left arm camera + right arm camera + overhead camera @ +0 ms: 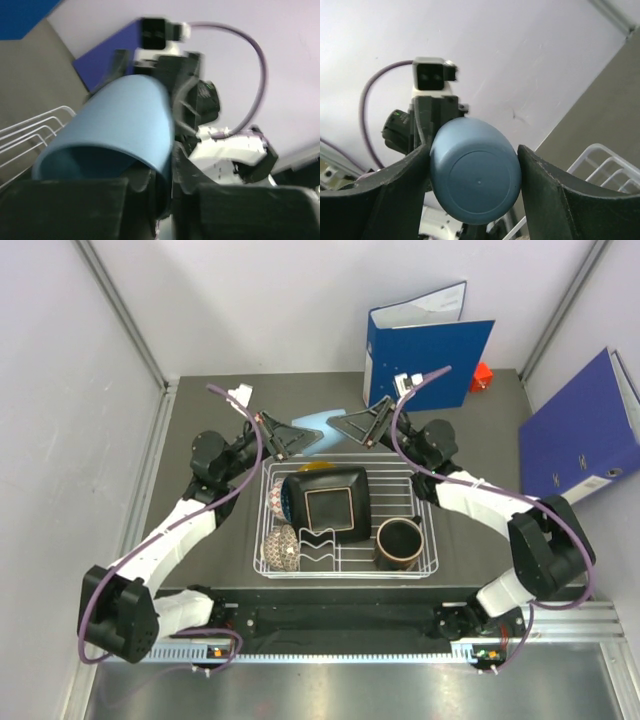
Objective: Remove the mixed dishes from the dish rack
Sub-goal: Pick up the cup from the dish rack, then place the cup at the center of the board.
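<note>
**Desk:** What's on your screens, biggest thing first?

**Operator:** The grey tabletop (300, 395), with the white dish rack (345, 574) at its centre. One blue binder (425, 355) stands at 1 o'clock, and a second binder (580, 435) sits tilted at 3 o'clock.

**Desk:** And inside the rack?

**Operator:** I see the black square plate (330, 502) propped in the middle. The dark brown mug (399, 543) stands mouth up in the 4 o'clock corner.

**Desk:** Where's the cup?

**Operator:** The light blue cup (315, 428) is in the air on its side, just past the rack's 12 o'clock edge, between my two arms. My right pincer (474, 160) is clamped on its base end, one finger on each side. My left pincer (165, 200) straddles the rim wall at the mouth. That view is blurred, so I can't tell whether it is pressing.

**Desk:** And the smaller pieces?

**Operator:** The speckled bowl (280, 548) sits in the rack's 8 o'clock corner. The yellow dish (318, 467) peeks out behind the plate at 12 o'clock. A red block (483, 377) lies beside the first binder.
</note>
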Controlling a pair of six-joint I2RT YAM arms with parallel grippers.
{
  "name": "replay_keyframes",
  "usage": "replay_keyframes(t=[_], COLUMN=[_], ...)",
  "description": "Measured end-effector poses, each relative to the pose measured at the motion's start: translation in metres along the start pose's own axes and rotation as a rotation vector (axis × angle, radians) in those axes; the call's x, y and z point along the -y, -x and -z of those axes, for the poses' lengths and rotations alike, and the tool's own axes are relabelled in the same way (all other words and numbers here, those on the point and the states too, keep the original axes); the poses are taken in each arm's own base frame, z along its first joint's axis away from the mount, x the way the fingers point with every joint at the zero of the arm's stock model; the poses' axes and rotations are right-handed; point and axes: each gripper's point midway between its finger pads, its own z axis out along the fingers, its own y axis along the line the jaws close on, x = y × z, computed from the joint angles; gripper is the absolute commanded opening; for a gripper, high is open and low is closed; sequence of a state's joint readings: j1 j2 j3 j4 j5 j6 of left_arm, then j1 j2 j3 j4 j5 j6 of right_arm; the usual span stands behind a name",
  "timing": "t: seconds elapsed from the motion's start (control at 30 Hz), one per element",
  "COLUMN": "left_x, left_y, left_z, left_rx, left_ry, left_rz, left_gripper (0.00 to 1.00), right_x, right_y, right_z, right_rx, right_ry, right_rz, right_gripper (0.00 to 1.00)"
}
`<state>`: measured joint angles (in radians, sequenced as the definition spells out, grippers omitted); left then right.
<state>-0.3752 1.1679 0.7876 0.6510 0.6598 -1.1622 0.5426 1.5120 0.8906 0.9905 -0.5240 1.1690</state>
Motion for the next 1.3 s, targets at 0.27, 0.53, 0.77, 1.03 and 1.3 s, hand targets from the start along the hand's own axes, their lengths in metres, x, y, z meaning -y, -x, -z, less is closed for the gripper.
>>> replay_keyframes(t=[0.27, 0.53, 0.77, 1.03, 1.3], left_x=[-0.015, -0.061, -0.143, -0.273, -0.356], left_y=[0.008, 0.121, 0.199, 0.219, 0.227], left_z=[0.007, 0.054, 0.137, 0.201, 0.225], left_rx=[0.003, 0.251, 0.384, 0.261, 0.189], left_ry=[0.206, 0.827, 1.387, 1.722, 1.794], left_rz=[-0.106, -0.297, -0.338, -0.166, -0.042], left_gripper=[0.0, 0.0, 0.0, 0.0, 0.0], right_x=[0.032, 0.032, 0.043, 0.091, 0.095], right_y=[-0.003, 0.067, 0.086, 0.053, 0.036], right_z=[0.011, 0.086, 0.165, 0.213, 0.223], right_rx=[-0.017, 0.182, 0.295, 0.17, 0.108], right_ry=[-0.252, -0.765, -1.083, -1.287, -1.268], right_rz=[0.097, 0.377, 0.487, 0.512, 0.519], right_gripper=[1.0, 1.0, 1.0, 1.0, 1.0])
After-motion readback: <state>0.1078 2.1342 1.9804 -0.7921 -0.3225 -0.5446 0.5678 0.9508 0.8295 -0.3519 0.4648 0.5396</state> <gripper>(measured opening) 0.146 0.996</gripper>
